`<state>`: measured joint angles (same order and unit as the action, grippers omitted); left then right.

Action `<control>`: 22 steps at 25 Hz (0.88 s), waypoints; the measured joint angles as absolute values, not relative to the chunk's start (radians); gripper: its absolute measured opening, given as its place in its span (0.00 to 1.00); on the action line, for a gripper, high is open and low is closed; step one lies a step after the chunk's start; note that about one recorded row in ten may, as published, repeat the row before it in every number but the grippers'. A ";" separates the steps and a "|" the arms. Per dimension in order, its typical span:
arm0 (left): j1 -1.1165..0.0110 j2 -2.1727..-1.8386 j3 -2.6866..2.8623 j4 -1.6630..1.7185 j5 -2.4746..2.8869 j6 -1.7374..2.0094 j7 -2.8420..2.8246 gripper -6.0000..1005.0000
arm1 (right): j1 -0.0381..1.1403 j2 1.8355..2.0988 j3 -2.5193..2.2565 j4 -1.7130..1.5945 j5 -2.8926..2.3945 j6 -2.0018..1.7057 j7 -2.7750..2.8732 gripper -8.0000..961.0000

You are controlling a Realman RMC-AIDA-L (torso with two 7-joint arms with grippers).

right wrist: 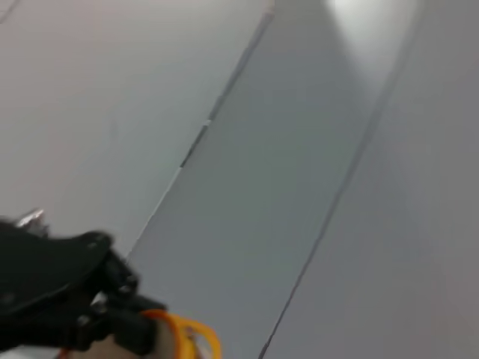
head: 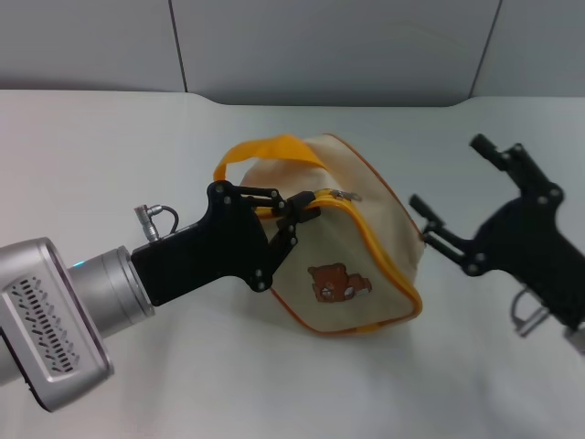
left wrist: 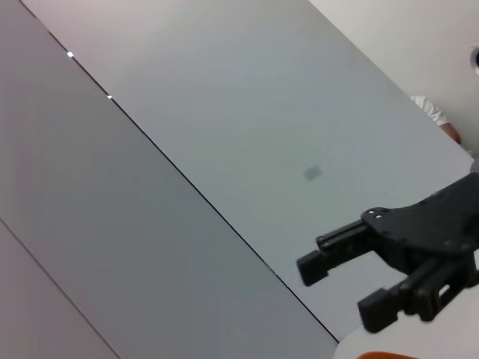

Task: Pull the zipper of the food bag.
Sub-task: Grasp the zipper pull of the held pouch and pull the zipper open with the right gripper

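Head view, white table point(head: 137, 137), grey wall panels point(head: 320, 46)

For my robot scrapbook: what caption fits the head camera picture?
Left gripper pinches the food bag near its zipper; open right gripper waits beside.

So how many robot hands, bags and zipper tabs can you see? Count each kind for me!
Hands: 2, the left hand shut on the bag's trim and the right hand open beside the bag.
Bags: 1, the bag.
Zipper tabs: 1, the zipper.
Total: 4.
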<state>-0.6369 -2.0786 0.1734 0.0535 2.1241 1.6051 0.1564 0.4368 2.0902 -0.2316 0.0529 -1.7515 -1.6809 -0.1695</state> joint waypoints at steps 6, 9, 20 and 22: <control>-0.642 -2.078 0.173 0.054 2.126 1.604 0.157 0.06 | 0.471 2.091 -0.234 0.143 -1.752 -1.622 -0.441 0.85; -0.643 -2.079 0.173 0.054 2.125 1.605 0.157 0.06 | 0.473 2.091 -0.245 0.153 -1.767 -1.601 -0.465 0.85; -0.657 -2.080 0.173 0.045 2.126 1.600 0.152 0.07 | 0.491 2.092 -0.184 0.276 -1.769 -1.563 -0.667 0.84; -0.658 -2.080 0.173 0.045 2.126 1.600 0.150 0.07 | 0.488 2.092 -0.162 0.297 -1.772 -1.564 -0.693 0.83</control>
